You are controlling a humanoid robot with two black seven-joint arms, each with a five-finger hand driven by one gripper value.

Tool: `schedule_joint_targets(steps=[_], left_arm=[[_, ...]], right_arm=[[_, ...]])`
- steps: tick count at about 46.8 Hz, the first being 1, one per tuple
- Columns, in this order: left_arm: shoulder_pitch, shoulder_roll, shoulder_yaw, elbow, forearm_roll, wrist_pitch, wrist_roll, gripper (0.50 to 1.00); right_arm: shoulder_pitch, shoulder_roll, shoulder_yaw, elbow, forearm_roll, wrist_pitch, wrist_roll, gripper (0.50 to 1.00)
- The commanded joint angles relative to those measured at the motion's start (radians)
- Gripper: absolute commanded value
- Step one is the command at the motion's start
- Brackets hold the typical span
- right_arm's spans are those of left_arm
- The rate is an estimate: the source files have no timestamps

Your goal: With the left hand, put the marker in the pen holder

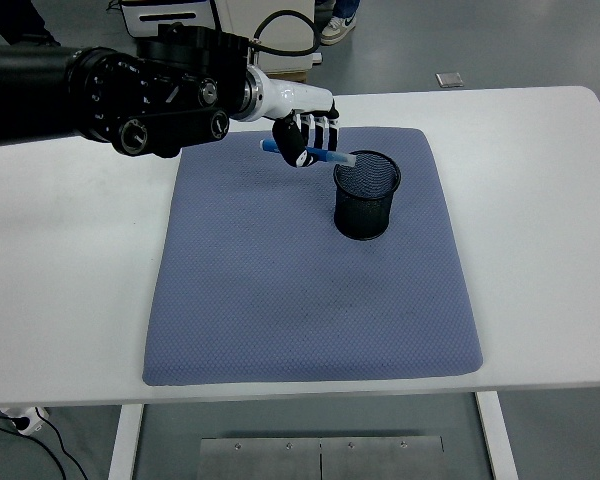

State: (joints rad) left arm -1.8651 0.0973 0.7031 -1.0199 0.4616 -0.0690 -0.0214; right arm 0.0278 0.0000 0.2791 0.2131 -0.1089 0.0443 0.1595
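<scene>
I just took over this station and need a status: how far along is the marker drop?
Pickup looks done: the left hand grips the blue marker clear of the purple mat. In hand: the marker lies roughly level, its pale tip near the left rim of the black mesh pen holder. Left: bring it over the opening, tip it downward and release. The holder appears empty, and the right arm is not visible.
</scene>
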Motion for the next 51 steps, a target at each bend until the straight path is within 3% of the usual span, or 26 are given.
schedule_joint_targets(steps=[1,20,31,40,43,51], left_arm=[[0.001,-0.001,-0.025,0.000,0.000,0.002,0.000,0.505],[0.060,-0.014,-0.189,0.012,-0.040,0.020,-0.002,0.505],[0.125,-0.025,-0.249,0.012,-0.086,0.089,-0.012,0.502],[0.165,-0.034,-0.274,0.012,-0.161,0.110,-0.015,0.500],[0.181,-0.036,-0.277,0.012,-0.187,0.150,-0.038,0.500],[0.205,-0.041,-0.280,0.021,-0.236,0.190,-0.054,0.500]], right_arm=[[0.000,0.000,0.000,0.000,0.000,0.000,0.000,1.000],[0.000,0.000,0.000,0.000,0.000,0.000,0.000,1.000],[0.000,0.000,0.000,0.000,0.000,0.000,0.000,1.000],[0.000,0.000,0.000,0.000,0.000,0.000,0.000,1.000],[0.000,0.000,0.000,0.000,0.000,0.000,0.000,1.000],[0.000,0.000,0.000,0.000,0.000,0.000,0.000,1.000]])
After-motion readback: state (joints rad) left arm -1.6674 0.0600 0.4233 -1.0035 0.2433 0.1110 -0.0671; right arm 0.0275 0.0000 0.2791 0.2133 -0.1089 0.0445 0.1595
